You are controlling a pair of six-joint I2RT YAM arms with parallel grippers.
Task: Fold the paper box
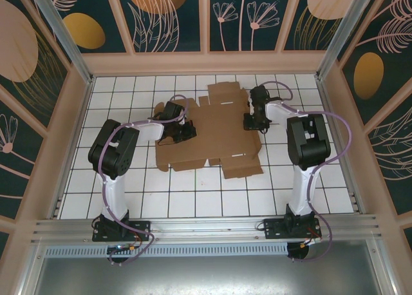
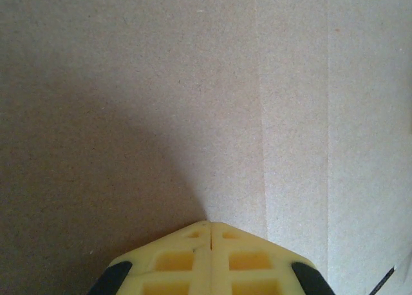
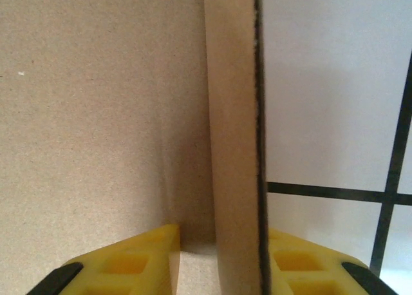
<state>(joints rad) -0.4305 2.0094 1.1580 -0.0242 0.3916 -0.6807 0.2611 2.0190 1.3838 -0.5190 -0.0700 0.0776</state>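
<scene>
Paper box (image 1: 215,137) flap btwn R gripper (image 3: 220,234) jaws; L gripper (image 2: 210,224) atop it.

- Near side of the paper box (image 1: 219,131): the table (image 1: 193,198) tiles are bare up to the arm bases, so you can pass there.
- Its left part: the left gripper (image 2: 210,227), fingers together, blocks it tip-down.
- Its right edge: a flap stands upright between the parted fingers of the right gripper (image 3: 222,243), with a gap on one side.
- Its far side: little room, as the back wall (image 1: 206,63) is close behind.
</scene>
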